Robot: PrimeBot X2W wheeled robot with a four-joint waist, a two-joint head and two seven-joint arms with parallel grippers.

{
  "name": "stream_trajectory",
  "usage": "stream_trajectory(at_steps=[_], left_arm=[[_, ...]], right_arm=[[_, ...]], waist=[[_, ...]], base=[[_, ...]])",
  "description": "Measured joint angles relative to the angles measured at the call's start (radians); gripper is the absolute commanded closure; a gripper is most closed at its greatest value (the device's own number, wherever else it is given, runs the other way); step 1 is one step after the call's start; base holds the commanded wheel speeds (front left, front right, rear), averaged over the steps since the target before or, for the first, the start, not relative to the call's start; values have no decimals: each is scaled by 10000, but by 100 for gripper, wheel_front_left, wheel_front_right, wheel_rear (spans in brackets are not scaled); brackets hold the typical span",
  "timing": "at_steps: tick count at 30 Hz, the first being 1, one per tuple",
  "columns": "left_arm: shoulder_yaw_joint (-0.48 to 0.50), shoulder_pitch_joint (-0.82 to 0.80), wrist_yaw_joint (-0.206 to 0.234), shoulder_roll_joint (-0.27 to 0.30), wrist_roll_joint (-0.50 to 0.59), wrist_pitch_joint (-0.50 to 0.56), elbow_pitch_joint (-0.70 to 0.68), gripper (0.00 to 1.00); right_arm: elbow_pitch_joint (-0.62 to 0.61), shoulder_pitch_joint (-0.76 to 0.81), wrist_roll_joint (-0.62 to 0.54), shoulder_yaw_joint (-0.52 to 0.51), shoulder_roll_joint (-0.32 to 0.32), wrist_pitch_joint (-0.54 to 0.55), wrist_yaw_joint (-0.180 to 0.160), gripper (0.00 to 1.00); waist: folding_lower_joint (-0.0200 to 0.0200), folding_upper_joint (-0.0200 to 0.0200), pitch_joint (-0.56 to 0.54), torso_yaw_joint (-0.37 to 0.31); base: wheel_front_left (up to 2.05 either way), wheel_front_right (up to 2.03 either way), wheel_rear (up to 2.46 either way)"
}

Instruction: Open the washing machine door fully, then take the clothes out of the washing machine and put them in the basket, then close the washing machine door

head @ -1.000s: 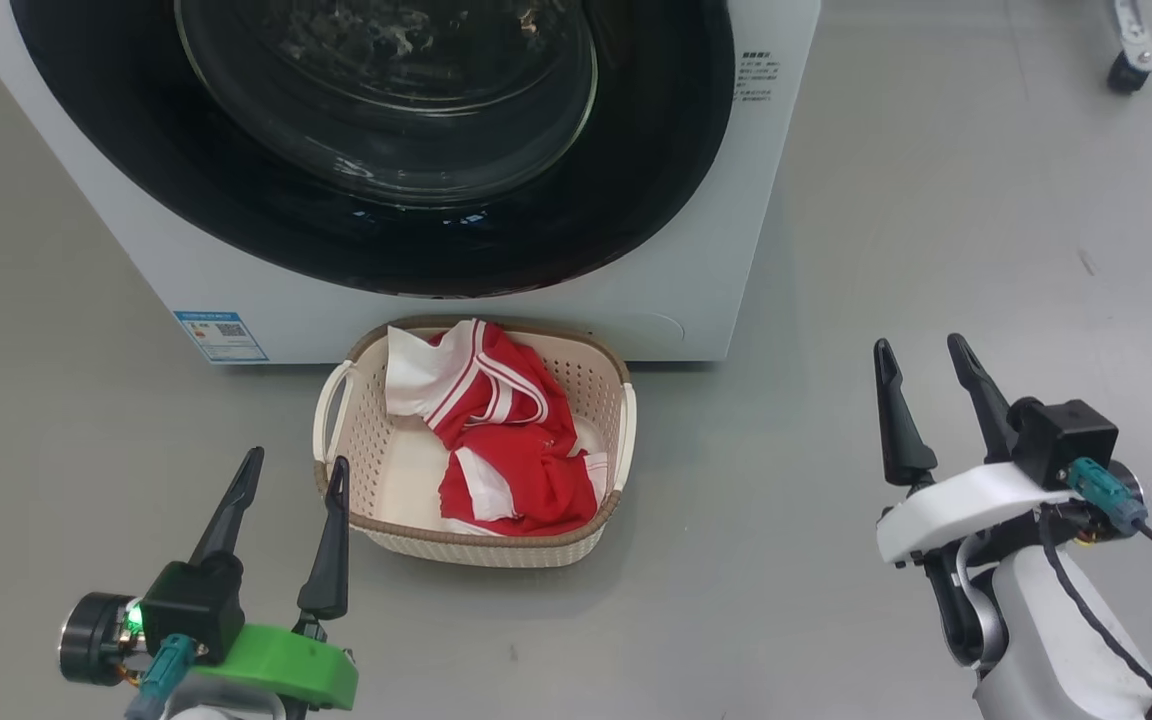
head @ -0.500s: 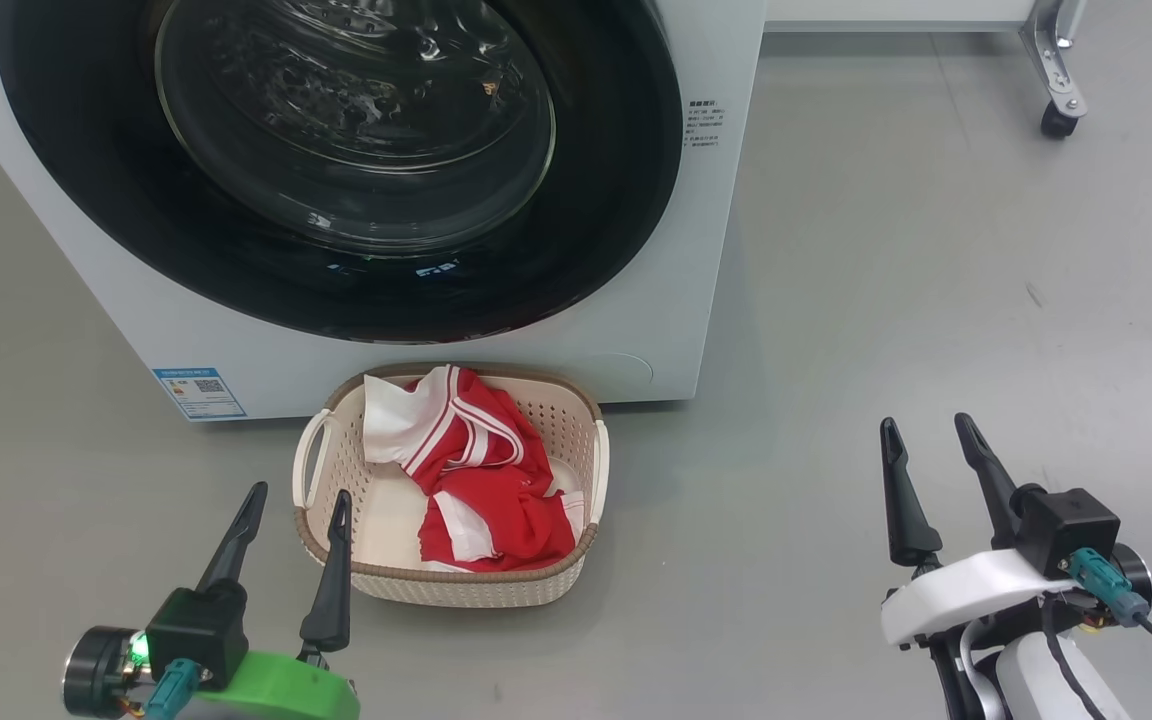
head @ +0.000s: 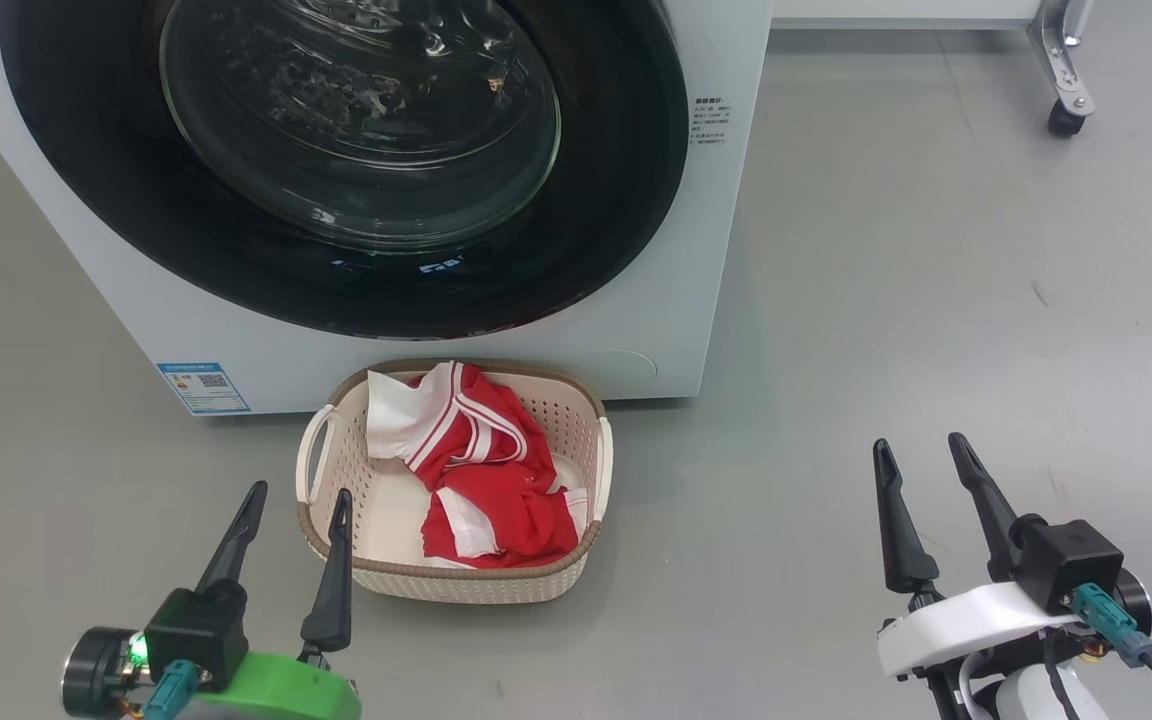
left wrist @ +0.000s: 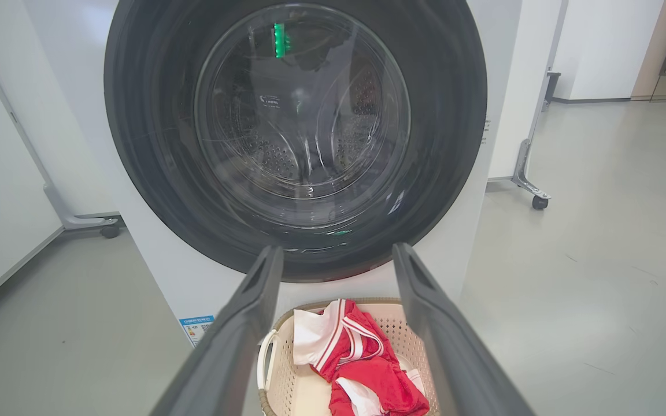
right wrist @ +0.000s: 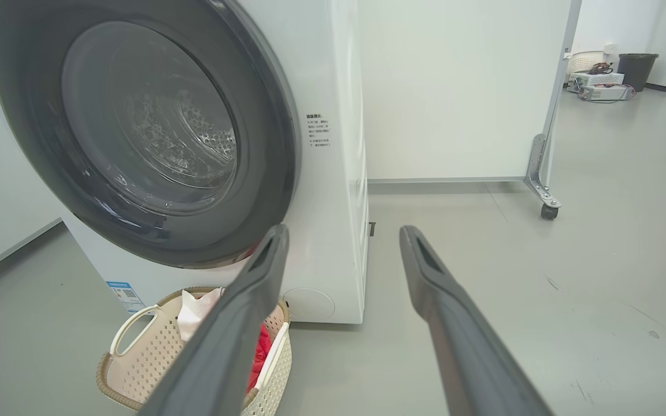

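Bright, even, diffuse light with no hard edges. The basket [head: 456, 585] throws only a faint, soft shadow on the grey floor [head: 936, 300], and a pale one lies just right of the washer [head: 704, 250]. The glossy door [head: 356, 130] carries small white glints and, in the left wrist view, a green reflection [left wrist: 278, 39]. Both wrist views bend straight lines toward the edges, and the near fingers [left wrist: 235, 346] look soft.

one washing machine [head: 706, 300] with one round black door [head: 626, 220] and one blue label [head: 202, 387]; before the washing machine, one cream basket [head: 456, 578] with two white handles [head: 313, 455], holding one bundle of red-and-white clothes [head: 496, 485]; two pincers, the left pincer [head: 300, 491] and the right pincer [head: 918, 442]; two caster wheels [left wrist: 539, 202] flanking the washing machine.
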Motion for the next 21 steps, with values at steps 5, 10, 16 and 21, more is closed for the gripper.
stream_trajectory(at_steps=[5, 10, 16, 21], left_arm=[[4, 4, 10, 0, 0, 15, -65, 0], [4, 4, 12, 2, 0, 86, -113, 0], [-10, 5, 12, 4, 0, 176, -150, 0], [-17, 5, 13, 4, 0, 184, -201, 0]], right_arm=[[-270, 96, -6, 12, -15, 0, -13, 0], [-456, 249, -67, 15, -63, 2, -50, 0], [-648, 324, -69, 31, -98, 17, -88, 0], [-798, 460, -81, 48, -136, 104, -96, 0]], waist=[[0, 0, 64, 14], [0, 0, 110, 17], [0, 0, 134, 26], [0, 0, 156, 46]], base=[[0, 0, 0], [0, 0, 0], [0, 0, 0], [0, 0, 0]])
